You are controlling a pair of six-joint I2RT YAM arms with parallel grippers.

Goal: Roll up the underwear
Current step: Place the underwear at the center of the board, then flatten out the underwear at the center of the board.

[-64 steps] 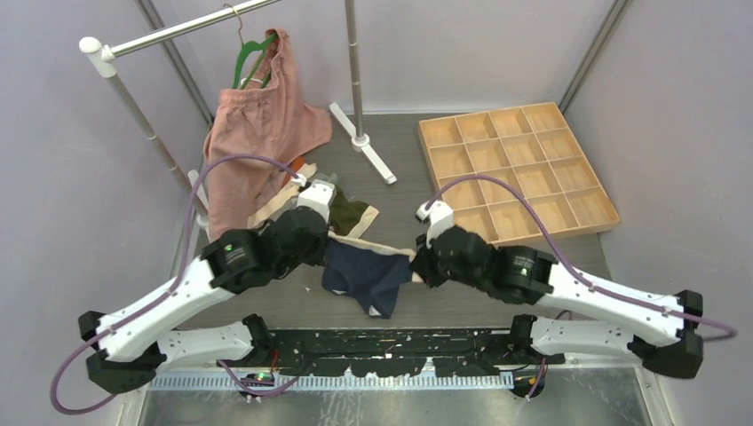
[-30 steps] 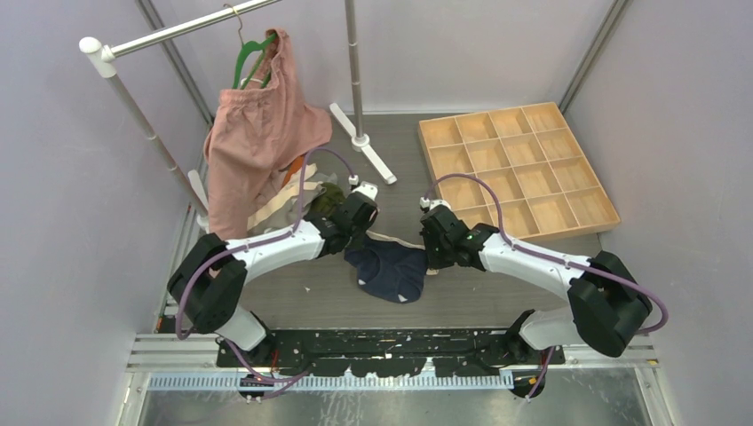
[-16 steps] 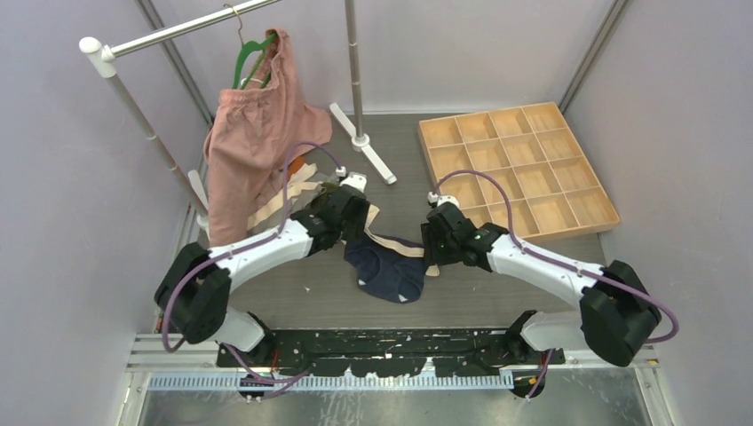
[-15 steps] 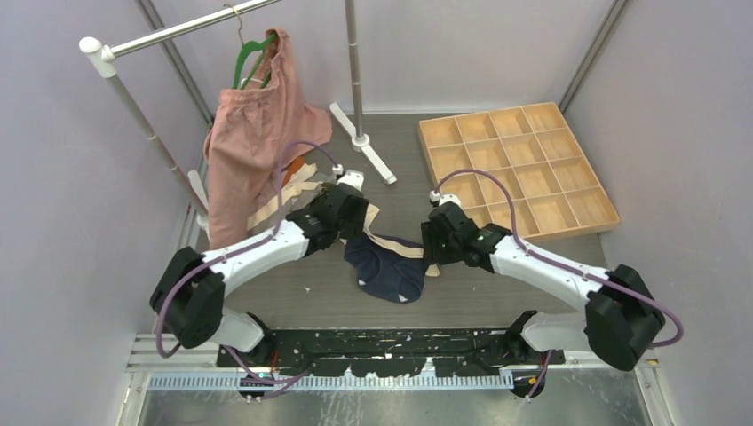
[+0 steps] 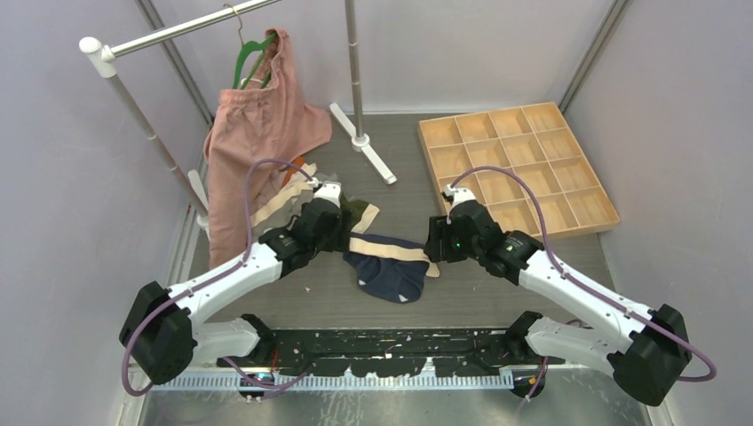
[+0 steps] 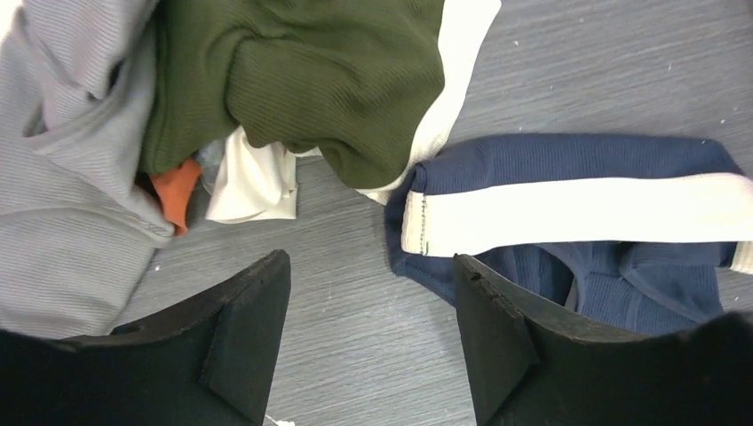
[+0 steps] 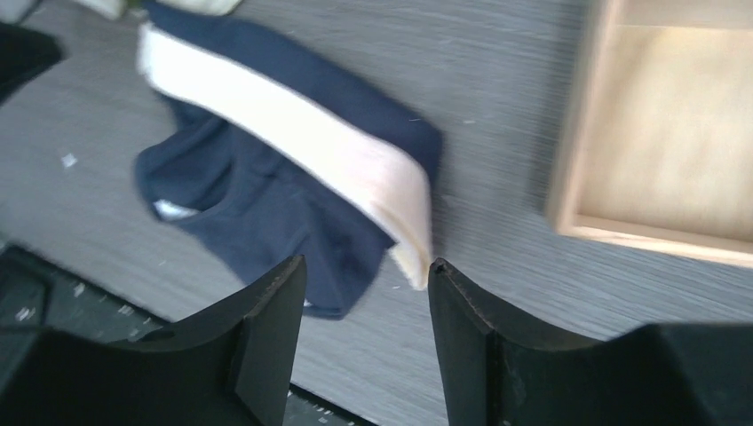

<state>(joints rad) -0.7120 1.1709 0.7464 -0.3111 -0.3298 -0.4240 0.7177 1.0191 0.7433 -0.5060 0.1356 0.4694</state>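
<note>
The navy underwear (image 5: 388, 268) lies on the grey table between my two arms, its cream waistband stretched out along the far side. My left gripper (image 5: 338, 238) hovers at its left end, open and holding nothing. In the left wrist view the navy underwear (image 6: 568, 209) sits just past the right finger of the left gripper (image 6: 371, 266). My right gripper (image 5: 434, 248) is at the waistband's right end, open and empty. In the right wrist view the navy underwear (image 7: 266, 177) lies beyond the right gripper (image 7: 366, 266).
A pile of other underwear, olive green (image 6: 328, 80), grey (image 6: 62, 177) and orange (image 6: 178, 191), lies left of the navy pair. A wooden compartment tray (image 5: 555, 232) stands at the right. A pink garment (image 5: 257, 142) hangs on the rack at back left.
Both grippers have opened and let go of the navy waistband, which has dropped and now lies spread on the table. Both arms have moved lower.
</note>
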